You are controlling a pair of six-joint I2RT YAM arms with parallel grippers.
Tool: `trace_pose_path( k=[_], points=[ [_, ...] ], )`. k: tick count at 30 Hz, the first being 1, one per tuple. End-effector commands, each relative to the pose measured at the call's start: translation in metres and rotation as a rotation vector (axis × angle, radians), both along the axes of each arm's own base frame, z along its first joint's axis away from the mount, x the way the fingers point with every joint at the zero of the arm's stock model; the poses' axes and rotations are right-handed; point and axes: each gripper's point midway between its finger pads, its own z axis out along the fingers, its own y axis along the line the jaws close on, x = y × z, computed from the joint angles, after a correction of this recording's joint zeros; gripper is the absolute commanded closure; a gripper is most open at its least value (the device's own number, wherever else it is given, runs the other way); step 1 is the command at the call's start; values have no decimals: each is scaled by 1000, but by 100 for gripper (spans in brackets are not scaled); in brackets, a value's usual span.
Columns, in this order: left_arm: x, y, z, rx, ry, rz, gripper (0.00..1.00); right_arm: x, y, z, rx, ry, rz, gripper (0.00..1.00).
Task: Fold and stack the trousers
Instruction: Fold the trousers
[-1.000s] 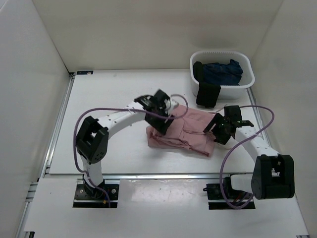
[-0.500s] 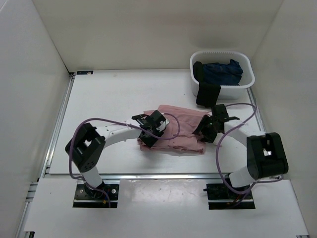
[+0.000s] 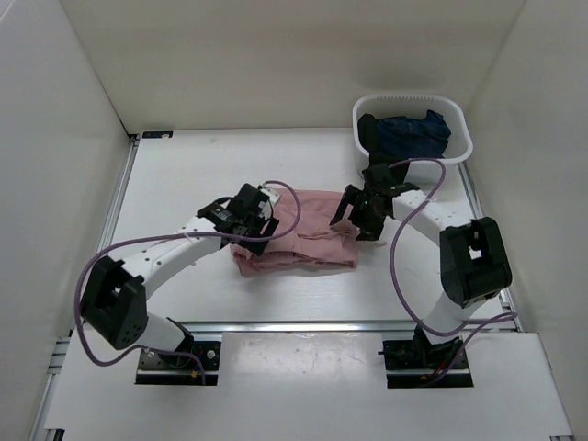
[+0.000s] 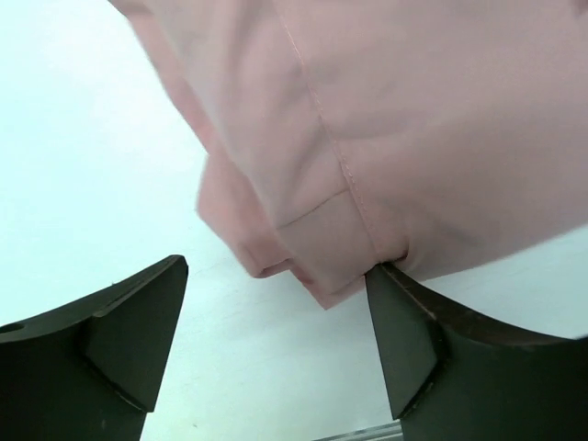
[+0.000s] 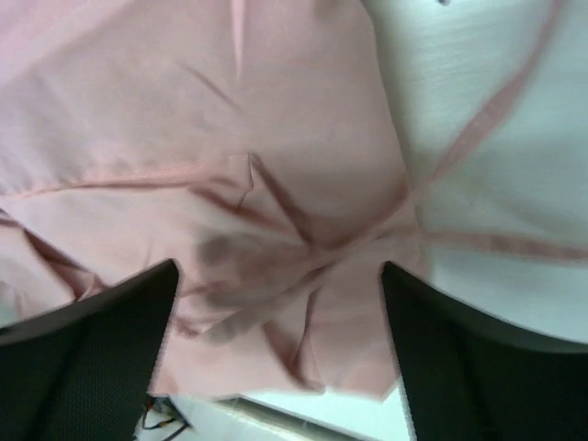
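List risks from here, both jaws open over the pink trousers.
1. Left jaws stand open with one fingertip at the trousers' folded corner; closing may catch only some layers and pull the fold apart.
2. Drawstrings lie loose on the table past the waistband; they could snag the right jaws or trail outside the stack.

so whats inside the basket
A dark blue garment fills most of it, with a black garment at its left end. Anything beneath them, and the basket floor, is covered.

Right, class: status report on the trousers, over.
Left gripper open, right gripper open, both at the trousers. Trousers folded, flat on table. White basket far right, not blocking.
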Motion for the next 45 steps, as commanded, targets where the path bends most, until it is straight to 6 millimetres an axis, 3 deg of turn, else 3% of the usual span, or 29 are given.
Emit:
trace_pose_path(
  k=[1,3,4,6,8,10,11,13,14,15,16,17,20,21,23,26,33,45],
  points=[
    [19,-4,66,-110,-148,26,9,-3,-14,48,-68,-20,-17,1],
    [24,2,85,-131,-180,49,6,0,-37,76,-143,-81,-41,1],
    [33,9,110,-163,-232,83,6,-1,-52,94,-168,-75,-67,1],
    [44,25,138,-174,-305,140,3,-5,-74,118,-196,-91,-81,1],
    [60,59,176,-165,-419,263,0,-12,-107,137,-228,-60,-137,1],
    [67,92,191,-133,-475,369,0,-20,-142,146,-272,-51,-197,1],
    [68,128,199,-101,-510,475,0,-29,-154,154,-285,-59,-224,1],
    [61,166,191,-58,-504,579,0,-40,-189,153,-321,-48,-306,1],
    [51,198,176,-37,-474,660,0,-55,-199,146,-329,-24,-331,1],
    [42,212,162,-11,-440,701,0,-62,-217,142,-327,-5,-388,1],
    [34,223,148,4,-408,730,0,-73,-223,140,-331,3,-383,1],
    [15,242,118,35,-335,787,0,-81,-224,131,-313,31,-383,1],
    [-14,270,78,46,-230,892,0,-89,-240,128,-317,42,-441,1],
    [-19,278,74,52,-220,922,0,-89,-243,128,-317,43,-452,1],
    [-27,292,65,20,-177,979,0,-89,-243,128,-317,43,-452,1],
    [-33,295,58,-7,-139,998,0,-85,-244,130,-318,25,-455,1],
    [-22,299,77,-28,-189,999,0,-88,-246,126,-335,25,-442,1],
    [-17,299,71,-30,-146,995,0,-85,-247,123,-343,13,-426,1]
  ],
)
